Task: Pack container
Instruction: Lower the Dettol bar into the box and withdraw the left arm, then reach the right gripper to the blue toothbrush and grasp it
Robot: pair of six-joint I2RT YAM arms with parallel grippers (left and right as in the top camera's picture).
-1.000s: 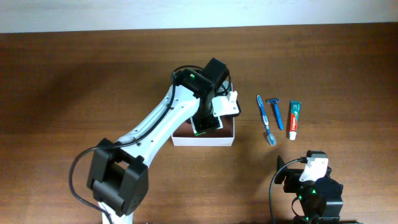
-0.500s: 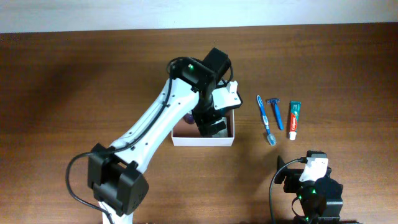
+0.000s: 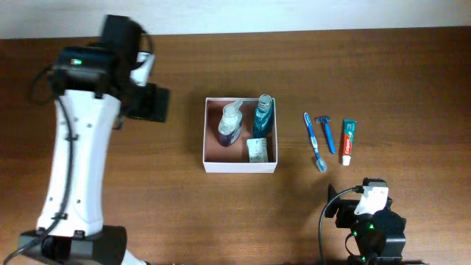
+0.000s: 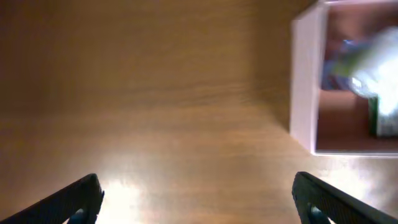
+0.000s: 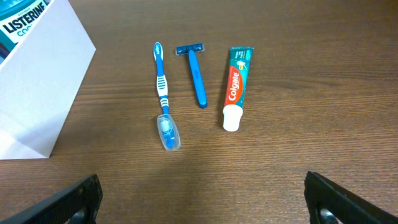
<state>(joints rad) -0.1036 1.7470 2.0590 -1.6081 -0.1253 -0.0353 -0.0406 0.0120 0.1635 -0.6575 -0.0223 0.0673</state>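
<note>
- So, quick update: a second ago my left arm was reaching right over the container (image 3: 241, 168), hiding most of the inside. Now it's swung back to the left and sits well apart from the box, over bare table (image 3: 383, 73).
- My left fingers (image 4: 74, 199) are spread wide with nothing between them. The wrist view only shows wood grain and the container's white wall and part of its inside off to the right.
- With the arm out of the way, the box sits mid-table and I can see what's in it: a pump bottle (image 3: 229, 124) with purplish stuff, a teal mouthwash bottle (image 3: 263, 118) beside it, and a small green-and-white packet (image 3: 257, 151) lying flat in the near right corner. That corner is where my fingers were, so I reckon the packet is the drop I just made.
- My right fingers (image 5: 74, 199) are also spread and empty, parked at the near edge of the table, same spot as before.
- Still outside: the toothbrush (image 3: 314, 140), razor (image 3: 325, 132) and toothpaste (image 3: 349, 140), lined up side by side just right of the box and untouched.
- My take: three items in, three to go. The toothbrush is nearest the box, so it seems the obvious next pick.
</note>
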